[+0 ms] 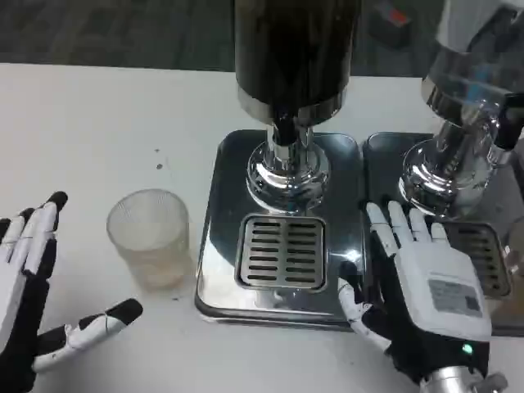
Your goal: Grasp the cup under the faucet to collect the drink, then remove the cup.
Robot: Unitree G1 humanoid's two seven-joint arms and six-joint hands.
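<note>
A clear frosted plastic cup [150, 236] stands upright on the white table, left of the drink dispenser's steel base. The dispenser's dark tank [295, 49] and chrome faucet column [288, 164] rise above a slotted drip grate [282, 251], which has nothing on it. My left hand [33, 295] is at the lower left, fingers spread apart, a short gap from the cup and holding nothing. Lower right, my right hand [426, 286] hovers over the base's right edge, back up, fingers extended, holding nothing.
A second dispenser [458, 139] with its own steel base and grate stands at the right edge, close behind my right hand. The steel tray [221, 213] rises slightly above the table. White tabletop [90, 131] extends to the left and far side of the cup.
</note>
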